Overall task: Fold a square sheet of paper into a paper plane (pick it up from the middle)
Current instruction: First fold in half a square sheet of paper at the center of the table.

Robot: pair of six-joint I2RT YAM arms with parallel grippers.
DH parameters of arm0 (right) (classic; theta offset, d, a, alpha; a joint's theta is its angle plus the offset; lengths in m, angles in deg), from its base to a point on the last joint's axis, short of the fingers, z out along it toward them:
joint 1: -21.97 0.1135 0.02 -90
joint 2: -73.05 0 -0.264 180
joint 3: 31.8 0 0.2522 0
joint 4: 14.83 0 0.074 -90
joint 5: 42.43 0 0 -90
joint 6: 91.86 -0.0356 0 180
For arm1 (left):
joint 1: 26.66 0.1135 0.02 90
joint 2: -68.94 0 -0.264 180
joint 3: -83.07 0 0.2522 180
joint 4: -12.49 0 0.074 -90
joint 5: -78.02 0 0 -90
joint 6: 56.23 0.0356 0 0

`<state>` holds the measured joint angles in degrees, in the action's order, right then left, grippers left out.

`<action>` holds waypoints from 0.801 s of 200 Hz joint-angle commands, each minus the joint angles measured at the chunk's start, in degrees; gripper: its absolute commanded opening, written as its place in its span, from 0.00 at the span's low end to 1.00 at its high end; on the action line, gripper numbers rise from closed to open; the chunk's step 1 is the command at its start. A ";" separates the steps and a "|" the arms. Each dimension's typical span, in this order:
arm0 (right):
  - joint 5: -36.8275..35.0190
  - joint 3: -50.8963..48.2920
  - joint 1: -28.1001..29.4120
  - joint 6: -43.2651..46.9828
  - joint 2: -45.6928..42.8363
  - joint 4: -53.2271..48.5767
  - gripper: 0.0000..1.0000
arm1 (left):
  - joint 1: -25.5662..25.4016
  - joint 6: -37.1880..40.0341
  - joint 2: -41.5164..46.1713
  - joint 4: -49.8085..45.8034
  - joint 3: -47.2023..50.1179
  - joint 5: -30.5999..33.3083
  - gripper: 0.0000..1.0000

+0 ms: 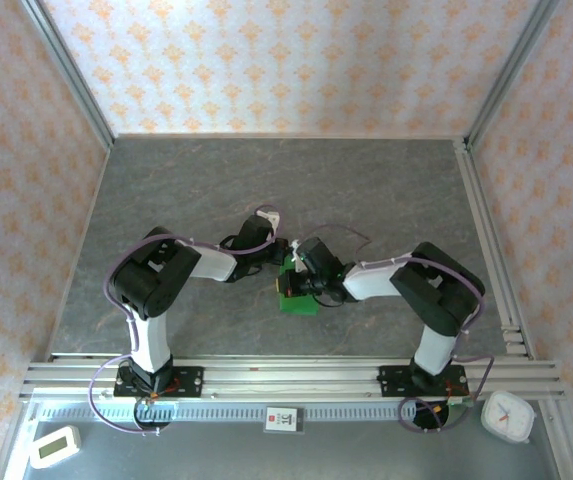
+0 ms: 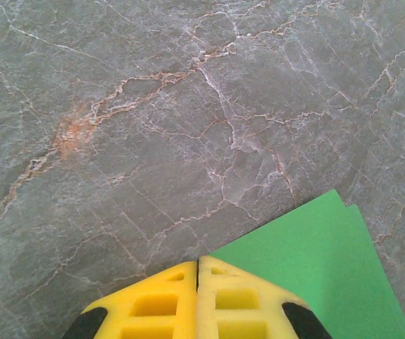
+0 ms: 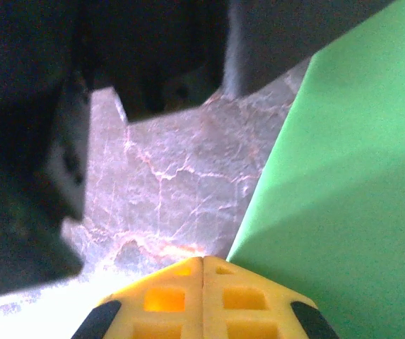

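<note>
Top external: both arms meet at the middle of the table (image 1: 216,190), over the green paper (image 1: 296,303).
I read the left gripper (image 2: 198,282) fingers as pressed together, tips at the paper's near corner. The paper lies to their right, with a second layer's edge showing. On the right gripper (image 3: 202,282) the fingers are likewise pressed together, paper on their right.

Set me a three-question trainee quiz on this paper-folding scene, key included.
1. True or false: the left fingers are shut.
2. The paper is: A red, B green, C white.
3. Fill in: in the right wrist view, the paper lies on the picture's ___ side, beside the right fingers.
Key: 1 true; 2 B; 3 right.
</note>
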<state>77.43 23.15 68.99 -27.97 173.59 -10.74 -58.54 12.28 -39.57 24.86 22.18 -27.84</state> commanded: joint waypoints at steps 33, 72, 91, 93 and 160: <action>3.18 -5.91 4.29 -3.42 -1.90 -1.81 0.00 | -0.29 0.22 -3.79 -5.04 1.09 1.89 0.00; 2.66 -7.64 7.50 -4.74 -2.37 -1.46 0.00 | -0.29 0.09 -4.16 -4.90 1.24 2.11 0.00; 2.30 -8.92 9.05 -5.76 -2.60 -0.74 0.00 | -0.29 0.01 -4.25 -4.60 1.21 2.06 0.00; 2.32 -9.10 9.18 -5.90 -2.66 -0.61 0.00 | -0.29 0.04 -4.32 -4.60 1.24 1.99 0.00; 2.48 -14.69 13.58 -9.53 -8.40 0.05 0.00 | -0.25 0.09 -4.19 -4.60 1.30 1.91 0.00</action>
<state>76.30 12.29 80.25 -34.77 167.27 -3.05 -58.87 12.28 -40.19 26.24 22.18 -27.80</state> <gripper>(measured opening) 0.044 0.062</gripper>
